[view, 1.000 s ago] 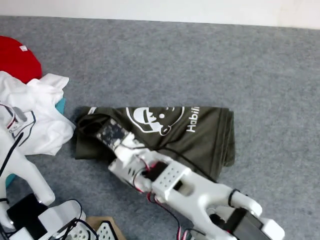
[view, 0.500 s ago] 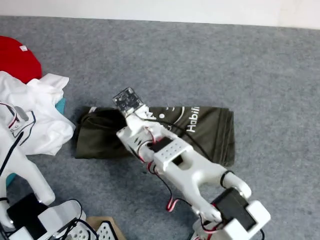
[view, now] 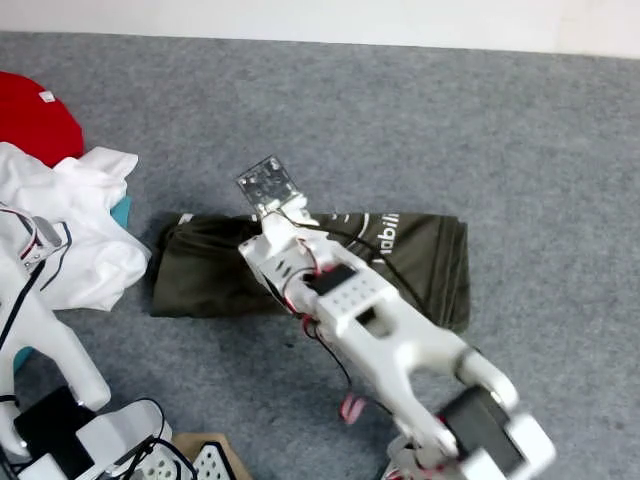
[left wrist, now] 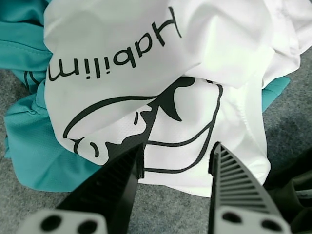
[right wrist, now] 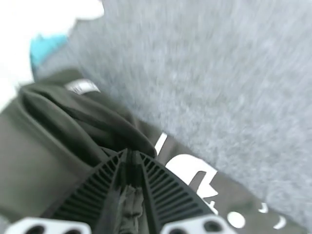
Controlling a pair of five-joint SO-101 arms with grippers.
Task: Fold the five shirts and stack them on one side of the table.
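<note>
A dark olive shirt (view: 425,265) with white print lies folded mid-table. My right arm (view: 350,300) stretches over it. In the right wrist view my right gripper (right wrist: 129,161) is shut on a raised pinch of that olive shirt (right wrist: 58,126) near its left end. At the table's left edge a crumpled white shirt (view: 70,230) with black print covers a teal shirt (view: 122,211), and a red shirt (view: 35,115) lies behind them. My left gripper (left wrist: 178,158) hangs open just above the white shirt (left wrist: 146,63), with the teal shirt (left wrist: 29,141) showing underneath.
Grey carpet-like table surface (view: 480,130) runs free across the back and right. My left arm's base and cables (view: 90,430) crowd the near left corner, beside a brown cardboard piece (view: 205,450).
My right arm has swung toward the far side, carrying the pinched olive fabric with it. The shirt's left part has bunched and its print is now mostly covered. The left arm has stayed put.
</note>
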